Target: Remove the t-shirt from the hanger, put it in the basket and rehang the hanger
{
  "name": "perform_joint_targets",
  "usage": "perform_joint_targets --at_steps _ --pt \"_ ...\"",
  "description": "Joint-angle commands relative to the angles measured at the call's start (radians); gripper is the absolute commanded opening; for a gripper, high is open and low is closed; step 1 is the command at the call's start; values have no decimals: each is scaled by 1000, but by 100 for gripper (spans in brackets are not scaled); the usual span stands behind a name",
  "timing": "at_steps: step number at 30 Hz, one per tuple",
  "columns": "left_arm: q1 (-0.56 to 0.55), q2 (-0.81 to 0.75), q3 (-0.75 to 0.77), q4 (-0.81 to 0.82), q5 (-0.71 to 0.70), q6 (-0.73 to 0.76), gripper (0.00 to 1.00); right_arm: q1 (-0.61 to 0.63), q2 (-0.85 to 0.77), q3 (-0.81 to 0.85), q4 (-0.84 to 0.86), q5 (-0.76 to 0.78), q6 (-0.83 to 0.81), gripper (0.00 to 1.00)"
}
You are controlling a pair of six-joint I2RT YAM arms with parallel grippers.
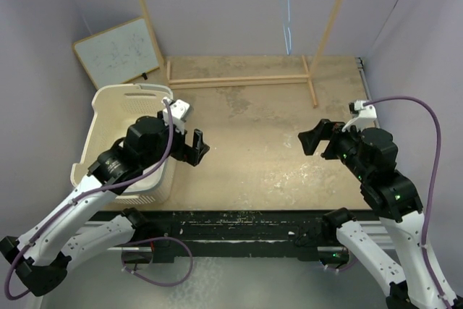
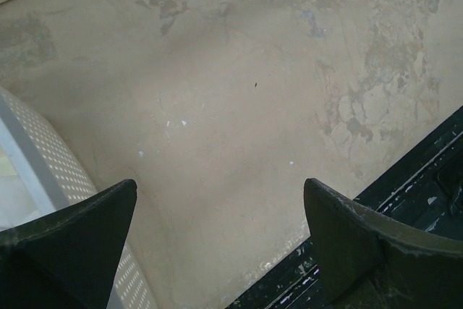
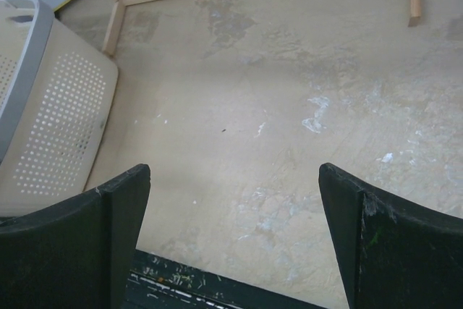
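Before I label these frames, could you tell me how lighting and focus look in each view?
Top view: even soft light, sharp, though the thin hanger is faint against the wall. Left wrist: table slightly soft, left fingers dark and blurred. Right wrist: table crisper, right fingers dark, basket evenly lit.

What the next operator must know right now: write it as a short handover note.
Left claw: open, empty, beside the cream perforated plastic laundry basket.
Right claw: open, empty, over the table.
Thin light-blue wire hanger hangs bare at the back.
White t-shirt: not in view; the left arm hides the basket's inside.
Done: shirt off hanger.
Left: confirm where the shirt lies.
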State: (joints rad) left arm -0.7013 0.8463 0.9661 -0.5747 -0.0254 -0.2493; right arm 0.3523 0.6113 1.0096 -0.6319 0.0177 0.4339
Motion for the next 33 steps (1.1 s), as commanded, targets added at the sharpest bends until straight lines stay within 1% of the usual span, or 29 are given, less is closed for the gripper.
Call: perform_joint_targets --at_steps 1,4,8,12,14,15,23,28,33 --pt "1 -70 -1 77 4 19 99 -3 15 29 44 121 19 100" --pt "0 -128 -26 79 -40 -3 99 -3 55 68 49 180 -7 100" --pt "0 -190 -65 105 -38 -10 99 -3 113 70 32 222 -3 100" --pt "1 -174 -56 89 -87 4 99 -3 106 16 48 224 5 100" --pt "2 -158 -48 76 -90 1 99 -2 99 6 56 222 8 100" --pt "1 -152 -46 73 -87 0 99 -3 100 -28 57 228 12 100" --pt "1 -153 -51 75 -86 -4 99 -3 127 -29 49 232 16 98" --pt "1 -153 -50 75 -82 -5 99 -3 114 -39 57 194 2 93" --pt "0 -145 -50 75 -80 -5 99 -3 110 -40 66 170 -7 93"
